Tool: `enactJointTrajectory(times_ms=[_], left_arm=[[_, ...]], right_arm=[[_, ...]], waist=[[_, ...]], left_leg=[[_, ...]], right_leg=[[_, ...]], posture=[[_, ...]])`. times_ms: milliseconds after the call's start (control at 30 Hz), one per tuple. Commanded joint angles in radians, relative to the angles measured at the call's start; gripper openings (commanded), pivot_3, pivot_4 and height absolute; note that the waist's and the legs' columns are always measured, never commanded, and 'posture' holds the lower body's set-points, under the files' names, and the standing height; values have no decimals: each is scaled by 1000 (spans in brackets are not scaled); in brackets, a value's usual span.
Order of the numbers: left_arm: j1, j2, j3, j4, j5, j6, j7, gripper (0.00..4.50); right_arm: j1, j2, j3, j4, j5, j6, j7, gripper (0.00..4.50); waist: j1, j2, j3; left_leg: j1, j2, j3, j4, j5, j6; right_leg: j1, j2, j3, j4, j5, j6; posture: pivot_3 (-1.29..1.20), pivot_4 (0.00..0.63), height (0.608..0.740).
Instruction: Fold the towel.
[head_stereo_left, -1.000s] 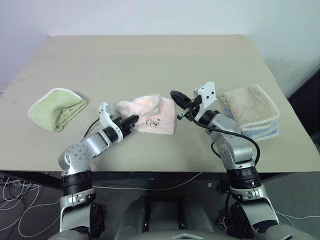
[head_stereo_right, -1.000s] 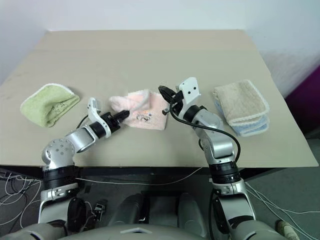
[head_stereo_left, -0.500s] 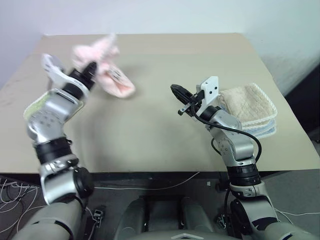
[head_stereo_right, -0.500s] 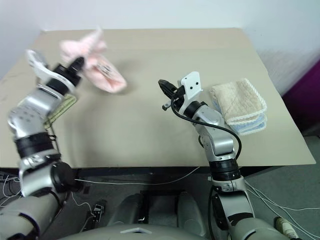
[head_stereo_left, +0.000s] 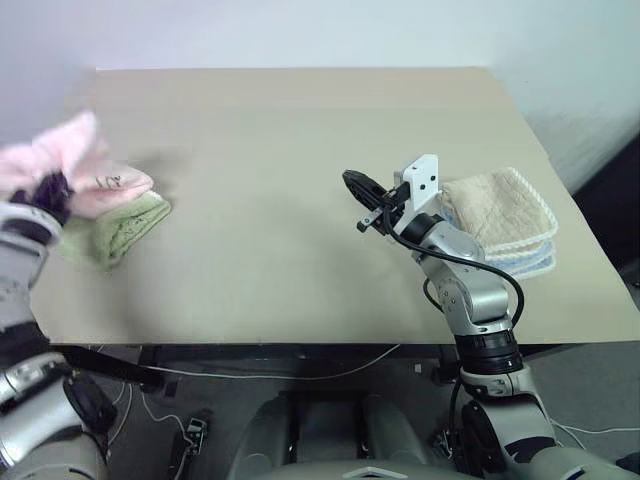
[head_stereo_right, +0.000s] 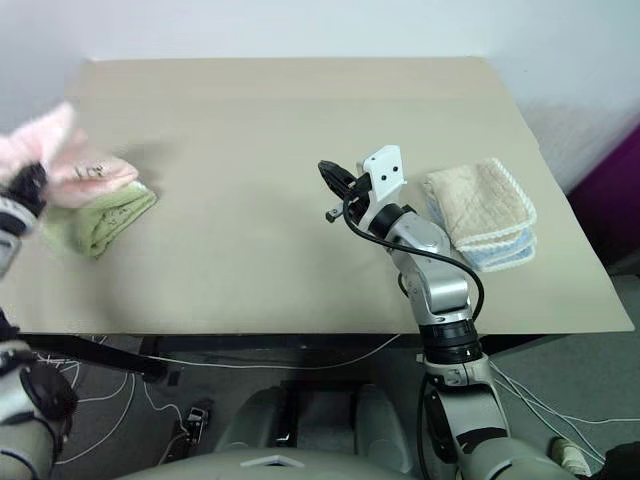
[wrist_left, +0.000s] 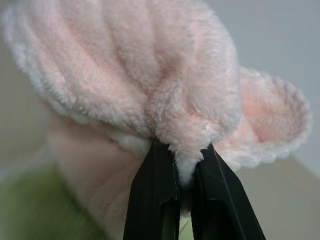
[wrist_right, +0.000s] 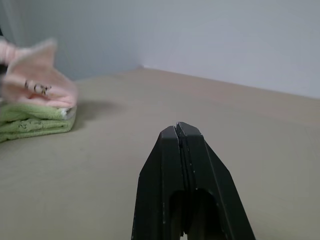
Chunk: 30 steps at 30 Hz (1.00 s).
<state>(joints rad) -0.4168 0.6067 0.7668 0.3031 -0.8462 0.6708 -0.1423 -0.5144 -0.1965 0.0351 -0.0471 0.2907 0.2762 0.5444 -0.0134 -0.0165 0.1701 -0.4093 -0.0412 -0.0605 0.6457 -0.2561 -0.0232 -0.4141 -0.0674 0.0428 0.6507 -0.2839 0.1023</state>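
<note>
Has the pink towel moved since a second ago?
Yes. The pink towel, pinched in the left gripper, went from table centre leftward onto the green towel at the table's left edge.

Soft, even light falls on the bench (head_stereo_left: 300, 180). The pink towel (head_stereo_left: 75, 170) smears with motion blur at the left edge and casts a faint shadow. Wrist-view backgrounds sit out of focus.

Tan table (head_stereo_left: 300, 150), green folded towel (head_stereo_left: 115, 228) at left, beige-on-blue towel stack (head_stereo_left: 505, 225) at right
</note>
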Motion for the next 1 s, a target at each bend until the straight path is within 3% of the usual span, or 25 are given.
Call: enactJointTrajectory(times_ms=[33,67,500,800,900,1000], left_arm=[[58,-35,47,-126,-40,22,58,7],[72,-47,55,-141,-50,24,69,7],[170,-110,108,-303,-189,54,140,4337],[275,-126,42,-519,-278,80,98,4452],[295,-130,-46,-603,-250,71,59,4452],[303,-91,-259,-666,-73,34,-6,4452]], right_arm=[[-21,2,-1,-26,15,-26,15,0],[-23,3,0,-23,15,-26,19,0],[-56,29,32,30,9,-31,60,0],[-56,34,32,35,13,-25,64,0],[-55,27,19,38,13,-26,59,0],[-50,2,-17,44,17,-28,50,0]], waist=[[1,0,0],[1,0,0],[-3,0,0],[-3,0,0],[3,0,0],[3,0,0]], left_leg=[[0,0,0,0,0,0],[0,0,0,0,0,0],[0,0,0,0,0,0],[0,0,0,0,0,0],[0,0,0,0,0,0],[0,0,0,0,0,0]], right_leg=[[0,0,0,0,0,0],[0,0,0,0,0,0],[0,0,0,0,0,0],[-1,0,0,0,0,0],[0,0,0,0,0,0],[1,0,0,0,0,-1]], posture=[[0,150,740],[0,150,740],[0,150,740],[0,150,740],[0,150,740],[0,150,740]])
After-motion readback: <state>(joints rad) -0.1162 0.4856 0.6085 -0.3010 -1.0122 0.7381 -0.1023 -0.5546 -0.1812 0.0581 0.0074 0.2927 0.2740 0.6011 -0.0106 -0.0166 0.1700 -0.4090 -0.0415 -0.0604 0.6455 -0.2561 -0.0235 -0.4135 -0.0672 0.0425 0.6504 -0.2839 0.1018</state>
